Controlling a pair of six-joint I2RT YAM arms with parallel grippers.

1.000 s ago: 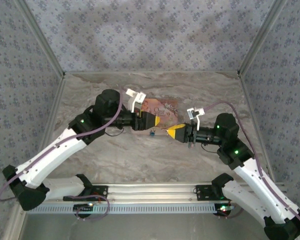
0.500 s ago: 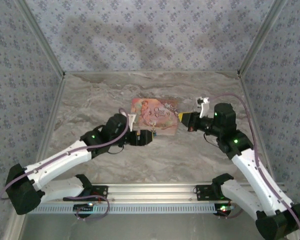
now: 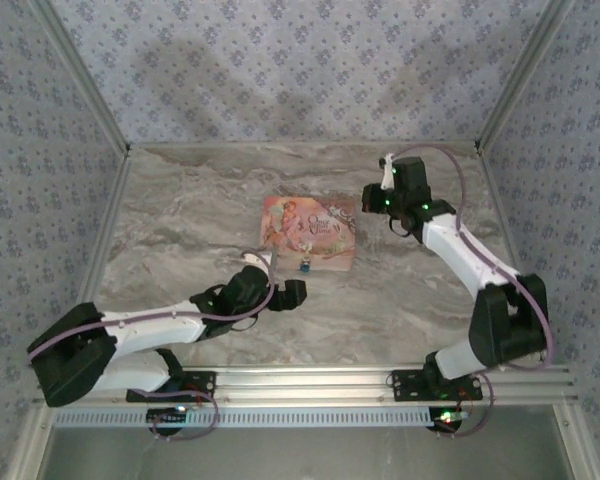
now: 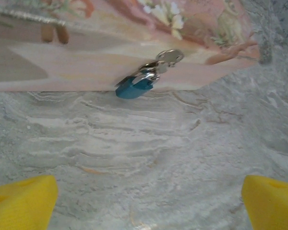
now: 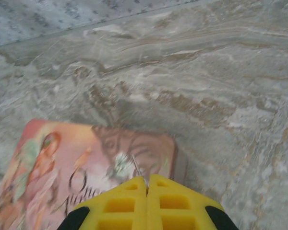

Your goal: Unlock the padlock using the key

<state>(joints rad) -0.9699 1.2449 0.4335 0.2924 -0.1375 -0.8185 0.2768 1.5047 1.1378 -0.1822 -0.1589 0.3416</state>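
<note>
Nearest the bases, left arm lies low and stretched along the table (image 3: 180, 210), further back toward the near edge than 0.5 s ago. Left gripper (image 3: 292, 292) sits just short of the padlock and apart from it; 1.0 s ago it was over the lock, nose to nose with the other gripper. Left wrist view: its yellow fingers (image 4: 21, 199) stand wide apart at the two bottom corners, nothing between them but bare marble. Padlock (image 4: 134, 88), blue body, rests at the near edge of the pink picture card (image 3: 310, 225), body overlapping the card's edge onto the table, silver metal parts (image 4: 167, 57) lying on the card. Cannot tell key from shackle there, nor whether the lock is released. Lock position unchanged across all three top frames. Beyond the card's far right corner, right gripper (image 3: 370, 204) is off the card; it was at the lock 1.0 s ago and beside the card's right edge 0.5 s ago. Right arm is now folded up toward the far right of the table. Right wrist view: fingers pressed together, tips touching; a thin pale line at the seam is too fine to identify.
</note>
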